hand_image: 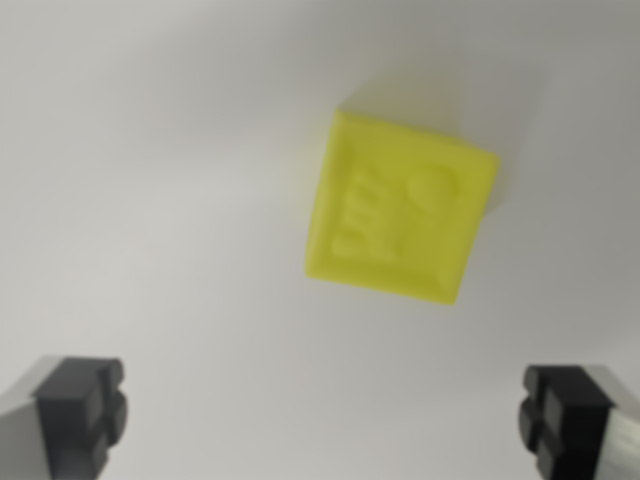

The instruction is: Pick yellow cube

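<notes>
Approach step, no grasp yet. Claw (pixel 325 405) spread wide, pads at bottom corners of frame, nothing btwn them. Cube (pixel 400 208) on white bench (pixel 150 180), upper right of centre, rotated. Next: centre over cube, align w/ its sides, descend, close.

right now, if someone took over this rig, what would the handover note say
Gripper: open, holding nothing; its two dark finger pads show at the bottom corners of the wrist view, wide apart.
Yellow cube: resting on the plain white surface, ahead of the fingers, toward the wrist view's right of centre and rotated relative to them. Its top face has raised markings, too blurred to read.
Done: nothing gripped; the cube is untouched.
Left: centre over the cube, probably turn the wrist to square the fingers with its sides, descend, close, lift.
</notes>
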